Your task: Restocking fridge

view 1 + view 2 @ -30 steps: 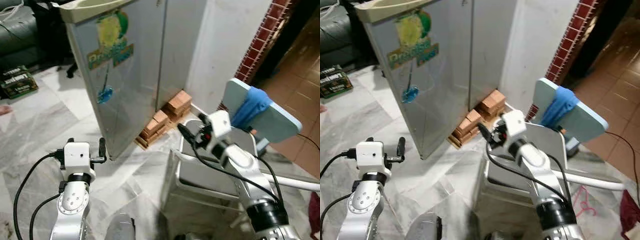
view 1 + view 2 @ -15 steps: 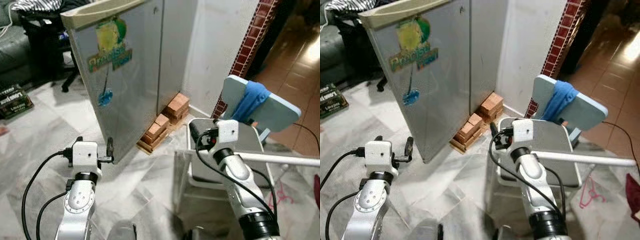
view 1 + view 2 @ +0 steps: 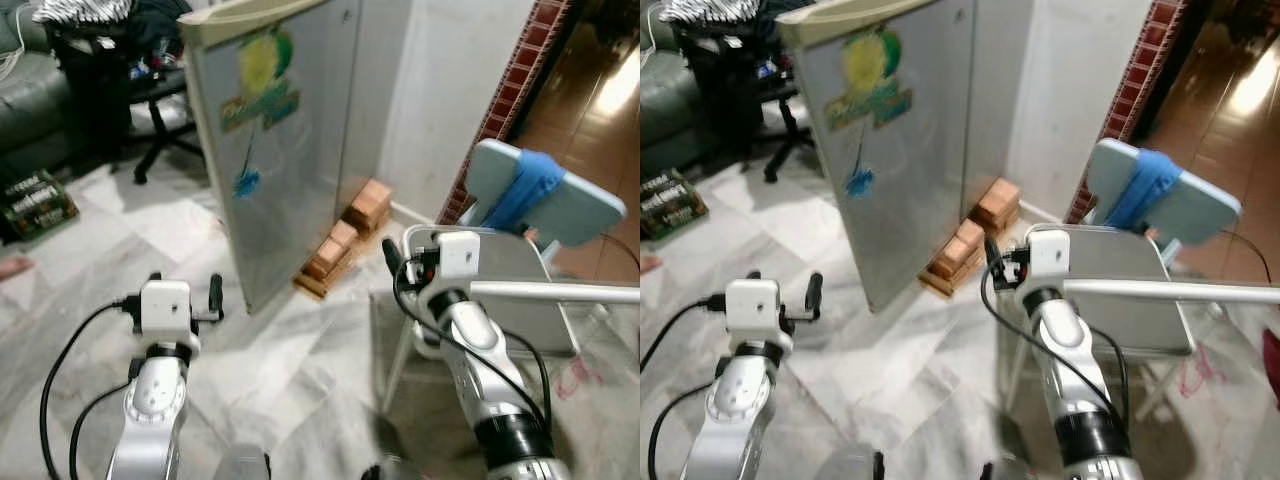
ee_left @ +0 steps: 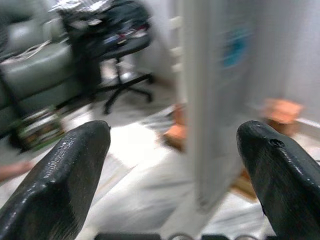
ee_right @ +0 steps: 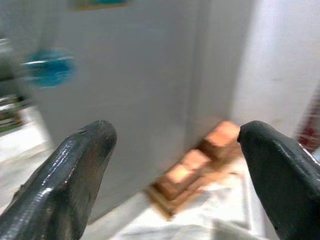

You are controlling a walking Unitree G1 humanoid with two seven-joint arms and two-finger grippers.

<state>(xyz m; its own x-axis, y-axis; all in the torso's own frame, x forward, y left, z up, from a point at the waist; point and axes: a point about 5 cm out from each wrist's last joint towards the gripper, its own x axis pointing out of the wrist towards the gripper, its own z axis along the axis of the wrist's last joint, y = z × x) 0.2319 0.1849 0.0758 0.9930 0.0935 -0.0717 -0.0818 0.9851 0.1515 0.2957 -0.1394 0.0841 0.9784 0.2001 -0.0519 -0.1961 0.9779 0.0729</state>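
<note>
Compared with one second ago, the camera has shifted: the grey metal fridge with the yellow and green sticker (image 3: 280, 140) now sits nearer the view's centre, door open, contents not visible. Right gripper (image 5: 175, 165) has drawn back over the grey plastic chair (image 3: 1120, 290), fingers spread wide and holding nothing. Left gripper (image 4: 175, 165) is raised before the fridge's near corner, also wide apart and holding nothing. Orange bricks (image 3: 345, 240) lie stacked on the marble floor (image 3: 90, 260) beside the fridge.
</note>
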